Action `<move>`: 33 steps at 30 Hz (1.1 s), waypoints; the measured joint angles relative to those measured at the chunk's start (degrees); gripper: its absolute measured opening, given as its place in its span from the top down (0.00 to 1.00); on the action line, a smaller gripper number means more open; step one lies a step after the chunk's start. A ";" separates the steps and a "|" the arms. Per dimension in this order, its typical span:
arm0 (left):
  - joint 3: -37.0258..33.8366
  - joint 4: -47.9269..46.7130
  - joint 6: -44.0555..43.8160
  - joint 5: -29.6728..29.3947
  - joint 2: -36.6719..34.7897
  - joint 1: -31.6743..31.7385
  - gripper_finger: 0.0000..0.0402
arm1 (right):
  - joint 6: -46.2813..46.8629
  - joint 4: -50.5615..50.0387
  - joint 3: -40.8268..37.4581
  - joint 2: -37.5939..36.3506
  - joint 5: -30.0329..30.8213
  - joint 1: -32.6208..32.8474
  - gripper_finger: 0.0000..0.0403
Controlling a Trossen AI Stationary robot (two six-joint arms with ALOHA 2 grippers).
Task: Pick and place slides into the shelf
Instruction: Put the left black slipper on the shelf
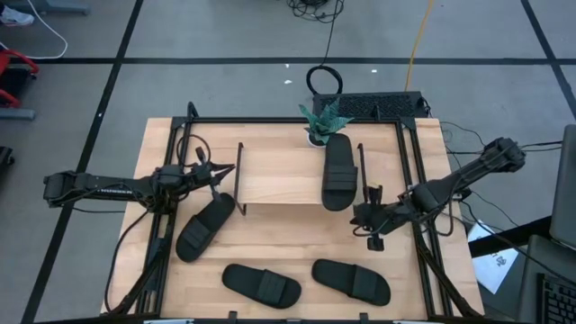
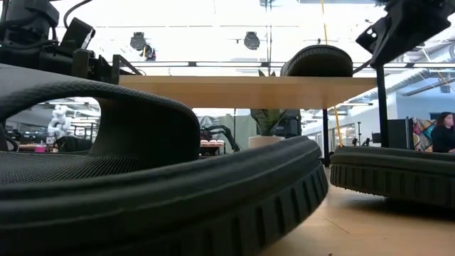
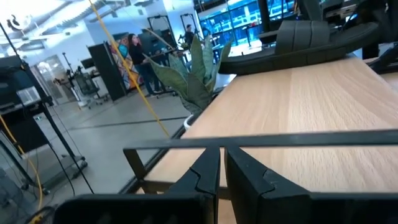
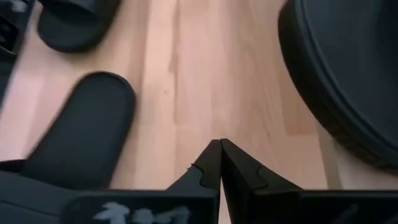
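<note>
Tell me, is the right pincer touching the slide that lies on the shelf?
Apart. The high view shows the right pincer, shut and empty, beside the shelf, with bare wood between it and the slide on the shelf.

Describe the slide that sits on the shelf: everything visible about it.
The slide is a black slip-on sandal with an elongated oval sole, ribbed around its edge, and a wide strap across the top; it looks like rubber or foam. It lies flat, sole down, on the right part of the shelf, lengthwise front to back, one end beside the plant. Neither claw touches it.
</note>
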 joint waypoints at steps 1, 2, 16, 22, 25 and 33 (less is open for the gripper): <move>0.00 0.36 0.14 -0.01 0.00 0.00 0.92 | -0.31 0.29 0.00 -0.54 0.01 0.19 1.00; 0.00 0.83 0.16 -0.01 0.01 0.01 0.92 | -0.72 0.51 0.00 -1.24 0.01 0.46 1.00; 0.04 -0.46 10.20 -0.25 -5.33 -2.00 0.92 | -10.69 0.37 0.09 -24.35 6.66 1.33 1.00; 0.04 -0.75 10.83 -0.22 -10.53 -4.64 0.92 | -14.77 0.90 -1.69 -28.92 10.55 1.23 1.00; 0.55 -4.67 10.58 1.66 -13.26 -5.73 0.92 | -16.55 4.12 -4.43 -31.29 10.49 1.15 1.00; 4.83 -11.89 10.27 16.74 -16.20 -3.81 0.99 | -19.67 15.74 -14.46 -39.09 7.56 -1.92 1.00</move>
